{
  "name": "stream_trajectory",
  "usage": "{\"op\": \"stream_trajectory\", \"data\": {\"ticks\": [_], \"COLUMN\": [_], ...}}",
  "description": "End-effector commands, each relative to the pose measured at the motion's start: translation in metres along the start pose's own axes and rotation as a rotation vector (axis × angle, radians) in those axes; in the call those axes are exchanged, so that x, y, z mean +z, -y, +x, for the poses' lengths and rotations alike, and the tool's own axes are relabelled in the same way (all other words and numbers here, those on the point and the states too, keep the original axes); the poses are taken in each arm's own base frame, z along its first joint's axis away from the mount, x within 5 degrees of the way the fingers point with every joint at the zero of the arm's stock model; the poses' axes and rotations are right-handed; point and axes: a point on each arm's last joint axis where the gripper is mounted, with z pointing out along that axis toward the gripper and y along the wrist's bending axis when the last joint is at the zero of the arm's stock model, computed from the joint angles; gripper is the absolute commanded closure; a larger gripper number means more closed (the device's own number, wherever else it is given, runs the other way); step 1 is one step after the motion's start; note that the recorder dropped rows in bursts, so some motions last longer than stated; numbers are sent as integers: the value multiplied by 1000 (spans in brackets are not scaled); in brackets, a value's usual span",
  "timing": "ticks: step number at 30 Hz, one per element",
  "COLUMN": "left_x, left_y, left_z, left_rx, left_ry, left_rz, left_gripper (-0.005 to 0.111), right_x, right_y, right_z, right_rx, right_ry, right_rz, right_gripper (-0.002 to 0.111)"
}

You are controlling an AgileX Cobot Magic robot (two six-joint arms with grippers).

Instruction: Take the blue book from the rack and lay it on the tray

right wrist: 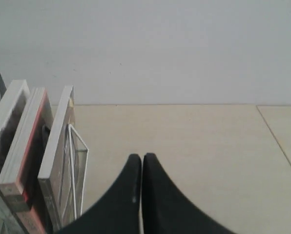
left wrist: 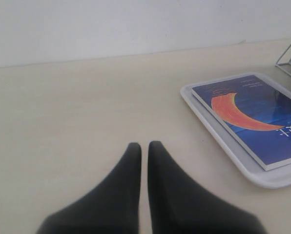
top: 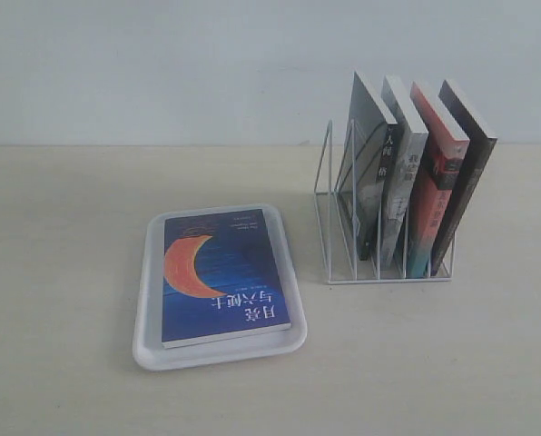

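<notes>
Counted on one table [top: 62, 209], pale and wood-toned: one rack, one tray, five books in all.

One rack [top: 336, 195], white wire, standing at about 2 o'clock from the middle of the exterior view. Four books upright in its slots, side by side, tops leaning toward 1 o'clock:
- one grey-covered book [top: 370, 168]
- one pale-spined book [top: 403, 182]
- one red-orange spined book [top: 437, 186]
- one black-covered book [top: 467, 173] at the 3 o'clock end

One tray [top: 148, 300], white with rounded corners and a low rim, lying flat at about 8 o'clock from the rack, near it but not touching.

One blue book [top: 221, 272], out of the rack and lying flat inside the tray, cover up. Orange crescent toward 9 o'clock, white characters toward 5 o'clock and reading upside down in the exterior view. Page edge facing 6 o'clock, with the 5 o'clock corner close to the rim.

Two grippers, neither showing in the exterior view.
- Left gripper [left wrist: 144, 146]: black fingers [left wrist: 128, 170] drawn together to a thin slit, clasping nothing. Above bare table, well apart from tray and blue book; no contact with the table.
- Right gripper [right wrist: 142, 157]: fingers pressed tip to tip, clenched on nothing. Well away from the rack and its outermost book, no contact visible.
</notes>
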Motion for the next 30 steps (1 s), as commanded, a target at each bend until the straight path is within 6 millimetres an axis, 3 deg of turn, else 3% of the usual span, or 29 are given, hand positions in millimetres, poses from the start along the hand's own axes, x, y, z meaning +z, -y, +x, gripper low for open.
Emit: {"op": "stream_trajectory", "data": {"ticks": [1, 7, 16, 30], "left_x": [-1, -1, -1, -1], "left_y": [0, 0, 0, 0], "left_z": [-3, -3, -3, -3], "left_rx": [-6, -6, -6, -6], "left_ry": [22, 22, 22, 22], "left_rz": [-1, -1, -1, -1], "left_gripper": [102, 102, 102, 102], "right_x": [-10, -34, -65, -68], "right_y": [-1, -3, -8, -7], "right_z": [25, 40, 42, 41], "right_rx": [17, 52, 42, 43], "right_ry": [5, 71, 87, 106], "right_rz": [3, -3, -32, -30], "right_gripper": [109, 109, 109, 109]}}
